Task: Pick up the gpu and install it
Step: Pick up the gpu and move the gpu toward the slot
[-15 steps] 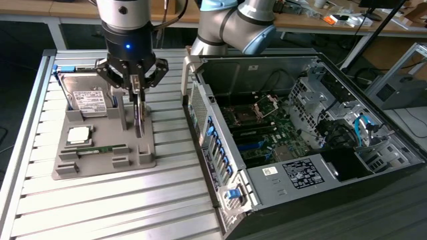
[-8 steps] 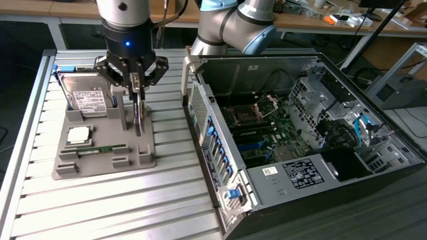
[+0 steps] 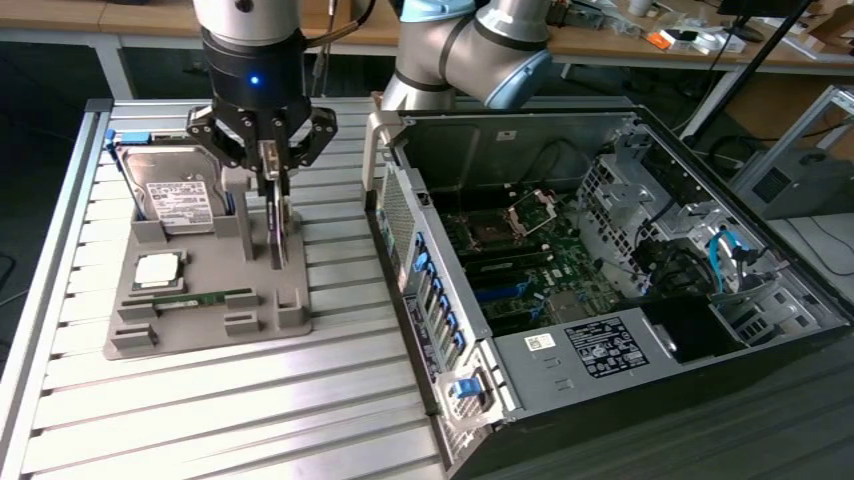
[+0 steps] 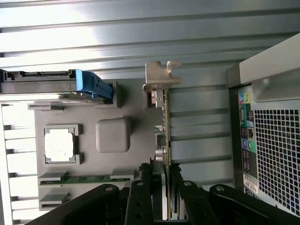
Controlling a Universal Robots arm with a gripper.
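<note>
We're clamping our claw (image 3: 272, 162) on the thin dark gpu card w/ silvery bracket (image 4: 164, 117), standing edge-up directly beneath, long axis along the jaw gap

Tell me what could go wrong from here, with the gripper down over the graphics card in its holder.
1. The gripper seems to sit toward the end of the gpu away from its metal bracket, so a lift could tilt the card.
2. The gpu stands on edge in a slot of the gray holder. A tilted pull might snag it or drag the holder along.
</note>
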